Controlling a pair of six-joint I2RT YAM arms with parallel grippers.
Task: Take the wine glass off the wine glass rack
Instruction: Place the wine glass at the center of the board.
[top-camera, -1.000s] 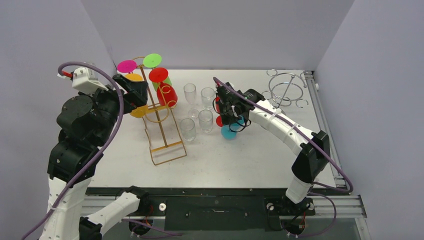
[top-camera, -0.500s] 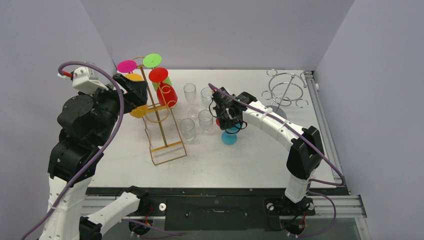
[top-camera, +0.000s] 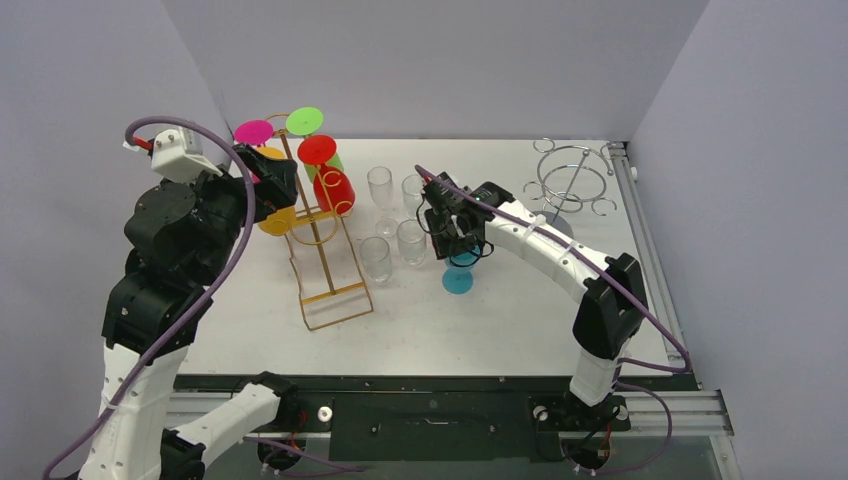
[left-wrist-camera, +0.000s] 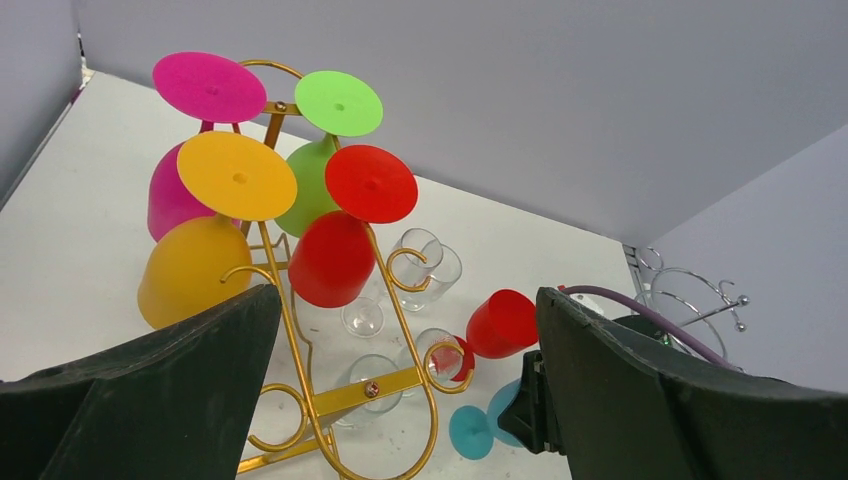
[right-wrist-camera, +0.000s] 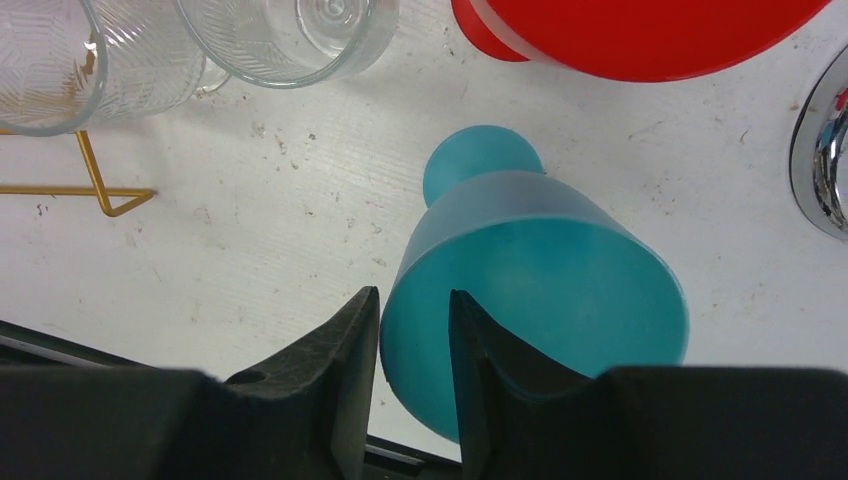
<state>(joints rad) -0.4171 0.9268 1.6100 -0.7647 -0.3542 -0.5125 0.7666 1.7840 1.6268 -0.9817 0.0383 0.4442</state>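
Looking at the right arm first: right gripper (top-camera: 462, 238) sits low over the teal glass (top-camera: 459, 276). That glass is off the rack (top-camera: 327, 278) and stands upright on the table (top-camera: 520, 320), well to the right of the rack and just beside the clear glasses (top-camera: 378, 258).

Wrist view: fingers (right-wrist-camera: 335, 390) straddle the near rim of the teal bowl (right-wrist-camera: 540, 280). Jaws are a narrow gap apart with the rim wall between them, and I can't tell if the pads touch it. Red glass (right-wrist-camera: 640, 30) is on the table right next to it.

Left gripper (left-wrist-camera: 408, 300) is raised at the far left and pointed at the rack. Its jaws are spread wide with nothing between them.

Four hung glasses (left-wrist-camera: 330, 258) are on the rack, bowls down: pink, green, yellow, red. Chrome stand (top-camera: 568, 182) is at the far right corner, close beside the right arm.
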